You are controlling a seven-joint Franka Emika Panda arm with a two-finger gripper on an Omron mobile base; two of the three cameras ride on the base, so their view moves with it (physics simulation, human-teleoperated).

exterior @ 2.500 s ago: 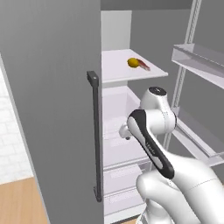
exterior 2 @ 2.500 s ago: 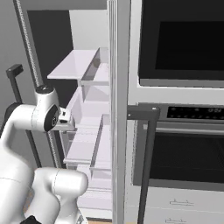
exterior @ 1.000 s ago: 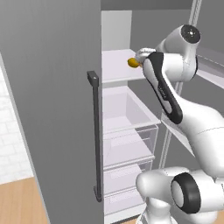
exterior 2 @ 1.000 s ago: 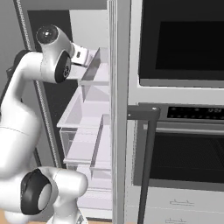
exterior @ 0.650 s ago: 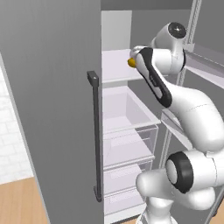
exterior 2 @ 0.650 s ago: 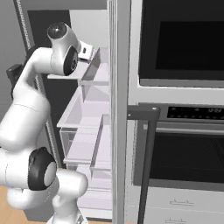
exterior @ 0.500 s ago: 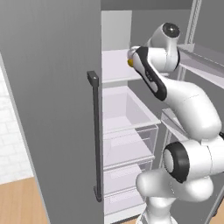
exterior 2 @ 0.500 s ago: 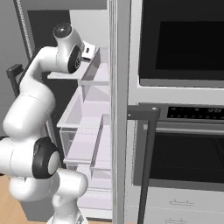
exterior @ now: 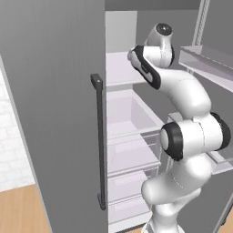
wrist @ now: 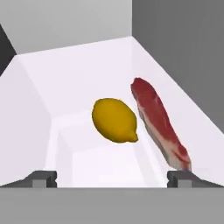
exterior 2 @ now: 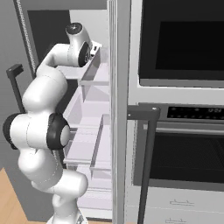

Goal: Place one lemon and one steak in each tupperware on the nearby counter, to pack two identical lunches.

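Hand view looks down on a white fridge shelf [wrist: 87, 70] where the lemon [wrist: 114, 120] lies just beside the steak [wrist: 159, 124]. The gripper [wrist: 112, 177] hangs above them, fingers spread wide, holding nothing.

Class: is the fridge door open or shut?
Open: the arm reaches inside, and the lemon and steak lie on its shelf.
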